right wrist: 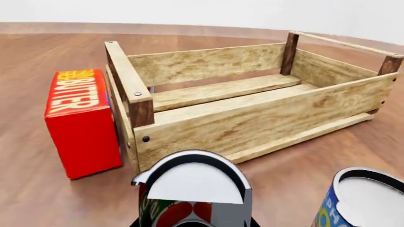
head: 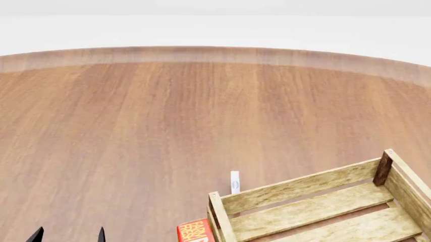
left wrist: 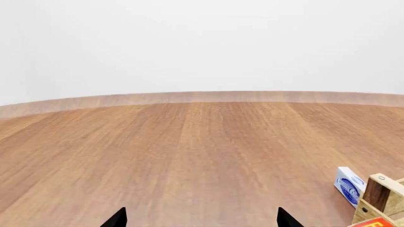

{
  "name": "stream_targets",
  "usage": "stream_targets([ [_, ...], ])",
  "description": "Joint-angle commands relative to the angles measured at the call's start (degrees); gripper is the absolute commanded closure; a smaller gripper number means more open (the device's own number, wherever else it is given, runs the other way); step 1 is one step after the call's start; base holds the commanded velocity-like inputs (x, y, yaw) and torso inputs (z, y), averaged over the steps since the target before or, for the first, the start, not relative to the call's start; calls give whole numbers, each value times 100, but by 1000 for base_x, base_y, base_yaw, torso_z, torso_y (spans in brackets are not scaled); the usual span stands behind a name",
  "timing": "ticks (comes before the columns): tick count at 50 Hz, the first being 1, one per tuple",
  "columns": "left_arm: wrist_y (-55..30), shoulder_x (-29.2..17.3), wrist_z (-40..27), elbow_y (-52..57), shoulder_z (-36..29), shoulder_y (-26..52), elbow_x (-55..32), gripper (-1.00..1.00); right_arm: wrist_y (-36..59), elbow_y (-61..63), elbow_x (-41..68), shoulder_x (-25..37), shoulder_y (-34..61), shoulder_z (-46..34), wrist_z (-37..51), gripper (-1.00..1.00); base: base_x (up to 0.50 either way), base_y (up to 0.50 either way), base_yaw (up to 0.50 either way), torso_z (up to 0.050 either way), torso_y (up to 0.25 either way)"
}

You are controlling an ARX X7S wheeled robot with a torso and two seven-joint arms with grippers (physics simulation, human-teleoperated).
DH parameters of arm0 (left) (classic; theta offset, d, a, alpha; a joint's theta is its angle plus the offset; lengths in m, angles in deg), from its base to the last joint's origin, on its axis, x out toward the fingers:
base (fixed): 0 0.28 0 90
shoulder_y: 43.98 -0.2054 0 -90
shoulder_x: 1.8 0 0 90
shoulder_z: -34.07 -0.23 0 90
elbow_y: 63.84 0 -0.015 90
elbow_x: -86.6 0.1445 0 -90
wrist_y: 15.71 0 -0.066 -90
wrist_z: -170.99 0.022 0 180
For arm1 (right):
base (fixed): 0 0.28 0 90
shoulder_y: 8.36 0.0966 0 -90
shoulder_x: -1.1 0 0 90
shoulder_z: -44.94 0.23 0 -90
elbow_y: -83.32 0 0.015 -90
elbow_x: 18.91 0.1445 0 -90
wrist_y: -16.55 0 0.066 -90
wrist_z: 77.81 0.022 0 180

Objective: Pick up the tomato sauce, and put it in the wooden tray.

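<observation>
The tomato sauce (right wrist: 189,201) is a small tin with a silver top and a red and green label. It fills the near part of the right wrist view, just in front of the wooden tray (right wrist: 246,118). My right gripper (right wrist: 192,223) has black fingers pressed against both sides of the can, so it is shut on it. The tray is a large pale slatted crate with nothing inside; it also shows in the head view (head: 303,194) and its corner post shows in the left wrist view (left wrist: 381,196). My left gripper (left wrist: 202,220) is open and empty over bare floor, left of the tray (head: 68,236).
A red butter box (right wrist: 82,120) stands against the tray's left end (head: 195,231). A blue-and-yellow can (right wrist: 363,201) stands right of the tomato sauce. A small white-and-blue box (left wrist: 348,185) stands beyond the tray's corner (head: 234,181). Wooden floor runs to a pale wall.
</observation>
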Motion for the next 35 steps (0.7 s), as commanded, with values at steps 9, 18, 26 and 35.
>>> stream_targets([
  [9,-13,-25,-43,33,-37,-4,-17,-100,-405,1371,-1003,372,-757,7,528,100,0,0,0,0,0],
  [18,2,-31,-51,13,-53,7,-26,-100,-489,1888,-1131,528,-974,59,625,100,0,0,0,0,0],
  [26,11,-38,-51,-4,-63,21,-44,-100,-459,2296,-1237,622,-1081,140,716,100,0,0,0,0,0],
  [35,9,-51,-62,5,-74,24,-60,-100,-310,2706,-1265,695,-1108,230,774,100,0,0,0,0,0],
])
